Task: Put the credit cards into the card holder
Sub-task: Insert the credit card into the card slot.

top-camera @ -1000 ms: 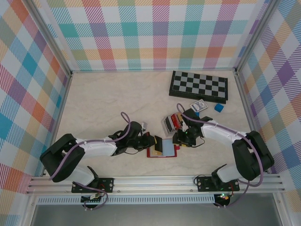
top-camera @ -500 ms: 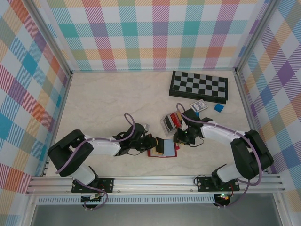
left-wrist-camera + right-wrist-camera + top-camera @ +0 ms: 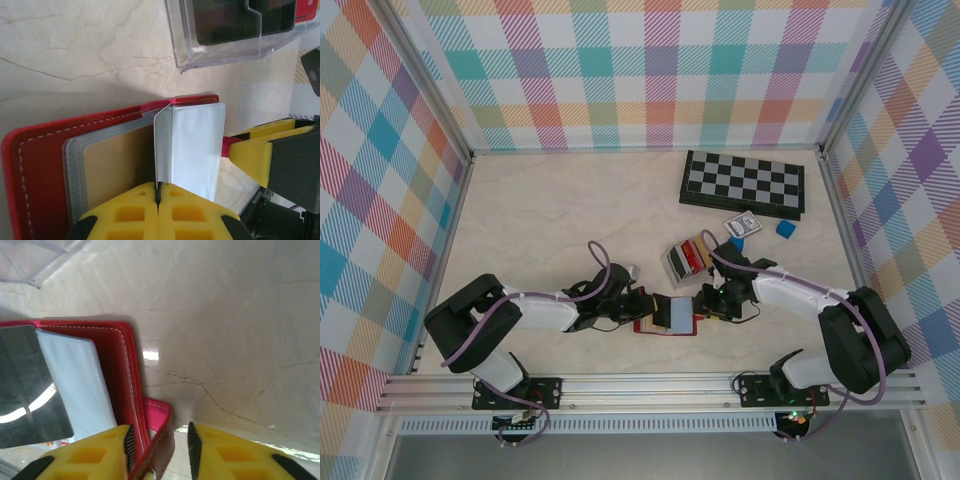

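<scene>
With the left gripper (image 3: 158, 193) pinched on a white sleeve (image 3: 192, 145) of the open card holder (image 3: 40, 160) lying near the surface's (image 3: 540, 220) front edge, the right gripper (image 3: 159, 438), jaws apart astride the red tab (image 3: 160, 417), should pin that edge flat.

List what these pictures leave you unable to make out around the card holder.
- Top view: card holder sleeves too small to read; left tool and right tool crowd it.
- Left wrist view: clear box contents cut off by the top edge.
- Right wrist view: snap tab end cut off by the bottom edge; grey sheet glares, card or sleeve unclear.
</scene>
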Controlling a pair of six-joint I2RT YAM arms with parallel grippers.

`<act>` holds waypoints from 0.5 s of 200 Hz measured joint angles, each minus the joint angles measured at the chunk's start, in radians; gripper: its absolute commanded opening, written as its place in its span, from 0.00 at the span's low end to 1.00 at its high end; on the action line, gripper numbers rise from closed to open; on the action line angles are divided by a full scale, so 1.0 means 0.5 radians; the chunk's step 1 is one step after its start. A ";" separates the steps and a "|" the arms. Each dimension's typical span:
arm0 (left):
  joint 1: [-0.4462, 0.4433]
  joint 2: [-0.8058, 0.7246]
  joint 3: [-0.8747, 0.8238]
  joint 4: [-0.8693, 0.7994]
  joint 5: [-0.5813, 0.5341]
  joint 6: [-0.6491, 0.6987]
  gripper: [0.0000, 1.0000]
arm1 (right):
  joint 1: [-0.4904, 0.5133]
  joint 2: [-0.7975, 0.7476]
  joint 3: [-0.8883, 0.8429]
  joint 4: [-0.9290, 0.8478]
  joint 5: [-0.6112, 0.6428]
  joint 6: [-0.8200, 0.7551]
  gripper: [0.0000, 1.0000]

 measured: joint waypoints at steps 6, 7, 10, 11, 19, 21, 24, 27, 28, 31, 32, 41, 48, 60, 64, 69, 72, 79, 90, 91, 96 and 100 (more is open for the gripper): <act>-0.009 0.009 0.011 -0.002 0.000 0.008 0.00 | 0.005 0.013 -0.013 0.014 -0.007 0.009 0.24; -0.011 0.011 0.015 -0.003 -0.001 0.011 0.00 | 0.005 0.014 -0.014 0.016 -0.008 0.014 0.23; -0.015 0.015 0.021 -0.004 0.000 0.014 0.00 | 0.006 0.023 -0.022 0.024 -0.013 0.018 0.22; -0.018 0.018 0.024 -0.005 0.000 0.014 0.00 | 0.007 0.024 -0.024 0.027 -0.012 0.015 0.22; -0.028 0.026 0.037 -0.010 -0.001 0.021 0.00 | 0.009 0.037 -0.037 0.043 -0.011 0.031 0.18; -0.031 0.028 0.039 -0.010 -0.001 0.022 0.00 | 0.008 0.037 -0.039 0.043 -0.011 0.040 0.17; -0.033 0.028 0.042 -0.012 -0.001 0.024 0.00 | 0.005 0.037 -0.039 0.046 -0.011 0.041 0.16; -0.035 0.031 0.047 -0.017 -0.001 0.027 0.00 | 0.005 0.037 -0.040 0.048 -0.011 0.053 0.15; -0.035 0.031 0.048 -0.018 -0.001 0.027 0.00 | 0.005 0.037 -0.040 0.050 -0.010 0.057 0.15; -0.037 0.032 0.052 -0.025 -0.002 0.028 0.00 | 0.005 0.036 -0.042 0.052 -0.010 0.053 0.14; -0.037 0.032 0.054 -0.027 -0.002 0.028 0.00 | 0.006 0.036 -0.043 0.053 -0.010 0.055 0.13; -0.038 0.034 0.065 -0.047 -0.002 0.029 0.00 | 0.007 0.034 -0.054 0.065 -0.010 0.075 0.11; -0.038 0.035 0.071 -0.053 -0.002 0.031 0.00 | 0.005 0.030 -0.060 0.073 -0.011 0.081 0.09; -0.040 0.035 0.076 -0.063 -0.002 0.031 0.00 | 0.006 0.020 -0.070 0.086 -0.012 0.093 0.07; -0.042 0.035 0.079 -0.066 -0.002 0.031 0.00 | 0.006 0.017 -0.072 0.088 -0.013 0.101 0.07; -0.045 0.035 0.083 -0.074 -0.002 0.031 0.00 | 0.006 0.015 -0.075 0.091 -0.014 0.109 0.07; -0.046 0.035 0.086 -0.082 -0.003 0.031 0.00 | 0.006 0.014 -0.075 0.092 -0.014 0.109 0.07; -0.049 0.034 0.091 -0.095 -0.005 0.034 0.00 | 0.006 0.014 -0.075 0.092 -0.014 0.116 0.07; -0.050 0.032 0.091 -0.108 -0.010 0.034 0.00 | 0.006 0.014 -0.076 0.093 -0.014 0.122 0.06; -0.050 0.031 0.090 -0.109 -0.010 0.034 0.00 | 0.006 0.014 -0.076 0.094 -0.014 0.122 0.06; -0.052 0.029 0.087 -0.114 -0.014 0.034 0.00 | 0.006 0.014 -0.076 0.095 -0.014 0.124 0.06; -0.053 0.025 0.085 -0.117 -0.015 0.034 0.00 | 0.006 0.014 -0.077 0.095 -0.014 0.124 0.06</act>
